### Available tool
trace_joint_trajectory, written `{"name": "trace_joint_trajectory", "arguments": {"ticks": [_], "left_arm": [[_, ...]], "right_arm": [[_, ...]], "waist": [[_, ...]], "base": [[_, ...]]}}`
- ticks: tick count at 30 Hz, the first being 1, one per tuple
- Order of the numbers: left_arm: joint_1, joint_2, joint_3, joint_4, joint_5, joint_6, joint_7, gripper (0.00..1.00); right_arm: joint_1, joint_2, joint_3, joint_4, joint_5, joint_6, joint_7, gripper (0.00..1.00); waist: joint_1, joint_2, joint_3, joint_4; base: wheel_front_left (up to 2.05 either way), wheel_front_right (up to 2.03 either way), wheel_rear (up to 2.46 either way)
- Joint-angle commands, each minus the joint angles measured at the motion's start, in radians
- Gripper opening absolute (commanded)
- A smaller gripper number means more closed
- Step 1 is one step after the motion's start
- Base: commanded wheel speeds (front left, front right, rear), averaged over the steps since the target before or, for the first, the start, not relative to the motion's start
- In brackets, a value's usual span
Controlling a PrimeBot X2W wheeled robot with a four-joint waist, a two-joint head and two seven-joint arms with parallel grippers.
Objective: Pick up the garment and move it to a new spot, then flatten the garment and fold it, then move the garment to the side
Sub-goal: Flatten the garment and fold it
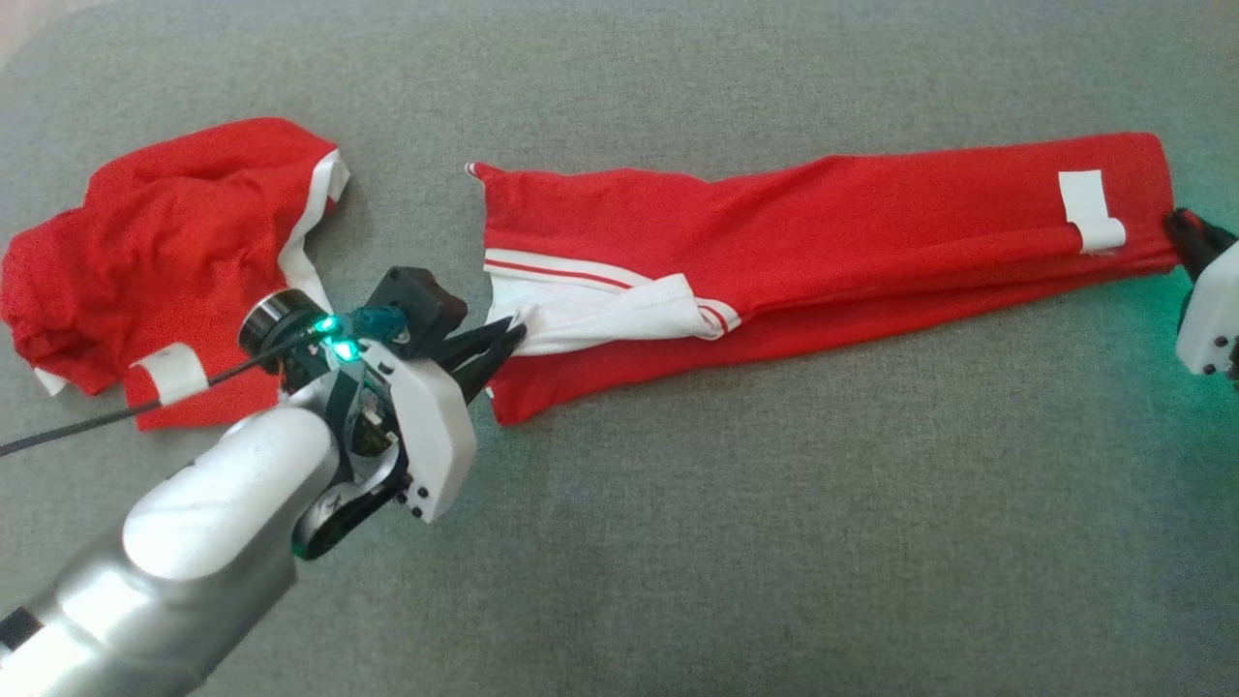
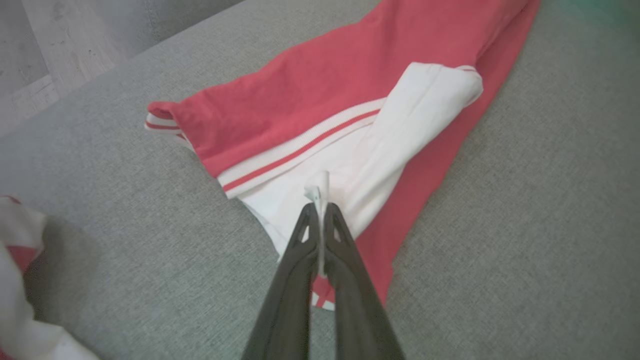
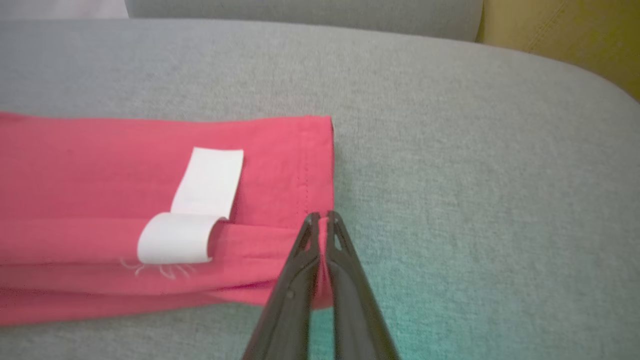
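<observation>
The garment [image 1: 823,223] is red with white, red-striped trim and lies stretched in a long, narrow, folded strip across the grey cushion [image 1: 774,542]. My left gripper [image 1: 513,337] is shut on the white trim at its left end; the left wrist view shows the fingers [image 2: 320,210] pinching a bit of white cloth [image 2: 370,150]. At the right end, my right gripper [image 1: 1176,225] is shut on the red hem corner, seen close in the right wrist view [image 3: 322,217]. A white label [image 3: 200,200] sits on the garment [image 3: 100,175] just beside that grip.
A second red and white garment [image 1: 165,252] lies crumpled at the left, behind my left forearm, and its edge shows in the left wrist view [image 2: 15,280]. The cushion's rounded edge and pale floor [image 2: 50,40] are beyond. A yellow surface [image 3: 575,30] borders the cushion's far corner.
</observation>
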State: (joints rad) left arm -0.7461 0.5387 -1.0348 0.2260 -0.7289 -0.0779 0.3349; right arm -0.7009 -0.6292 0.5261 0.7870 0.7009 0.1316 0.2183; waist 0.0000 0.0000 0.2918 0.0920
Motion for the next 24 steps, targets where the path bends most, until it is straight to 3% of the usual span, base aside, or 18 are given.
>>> {"name": "trace_joint_trajectory", "arguments": {"ticks": [1, 5, 6, 7, 8, 11, 15, 21, 24], "left_arm": [[-0.024, 0.031, 0.034, -0.021, 0.019, 0.009, 0.005, 0.0], [-0.024, 0.019, 0.017, -0.006, 0.035, 0.011, 0.003, 0.0], [-0.023, 0.015, 0.013, -0.001, 0.038, 0.012, 0.002, 0.08], [-0.022, 0.012, 0.008, 0.0, 0.041, 0.009, -0.001, 0.47], [-0.021, 0.009, 0.008, 0.002, 0.042, 0.01, -0.01, 1.0], [-0.027, 0.006, 0.019, 0.013, 0.055, 0.03, -0.039, 1.0], [-0.042, -0.016, 0.088, 0.038, 0.064, 0.111, -0.143, 1.0], [-0.019, -0.096, 0.256, 0.076, 0.028, 0.262, -0.426, 1.0], [0.023, -0.13, 0.313, 0.088, 0.006, 0.299, -0.541, 1.0]], "right_arm": [[0.017, -0.05, 0.022, -0.017, -0.003, -0.001, 0.012, 0.0], [0.012, -0.05, 0.029, -0.005, 0.0, -0.001, 0.021, 0.0], [0.007, -0.047, 0.022, 0.0, 0.004, -0.001, 0.013, 0.89], [0.004, -0.039, 0.012, 0.004, 0.018, -0.001, 0.011, 1.0], [-0.001, -0.031, 0.003, 0.005, 0.033, -0.001, 0.009, 1.0], [-0.021, -0.027, -0.025, 0.001, 0.049, -0.001, -0.03, 1.0], [-0.044, 0.008, -0.088, -0.038, 0.095, -0.001, -0.129, 1.0], [-0.021, 0.074, -0.148, -0.139, 0.091, -0.001, -0.348, 1.0], [0.015, 0.131, -0.19, -0.177, 0.052, -0.001, -0.44, 1.0]], "waist": [[0.0, 0.0, 0.008, -0.005], [0.0, 0.0, 0.013, -0.01], [0.0, 0.0, 0.013, -0.012], [0.0, 0.0, 0.011, -0.015], [0.0, 0.0, 0.008, -0.018], [0.0, 0.0, -0.005, -0.024], [0.0, 0.0, -0.039, -0.028], [0.0, 0.0, -0.11, -0.024], [0.0, 0.0, -0.143, -0.019]], "base": [[0.0, 0.0, 0.0], [0.0, 0.0, 0.0], [0.0, 0.0, 0.0], [0.0, 0.0, 0.0], [0.0, 0.0, 0.0], [0.0, 0.0, 0.0], [0.0, 0.0, 0.0], [0.0, 0.0, 0.0], [0.0, 0.0, 0.0]]}}
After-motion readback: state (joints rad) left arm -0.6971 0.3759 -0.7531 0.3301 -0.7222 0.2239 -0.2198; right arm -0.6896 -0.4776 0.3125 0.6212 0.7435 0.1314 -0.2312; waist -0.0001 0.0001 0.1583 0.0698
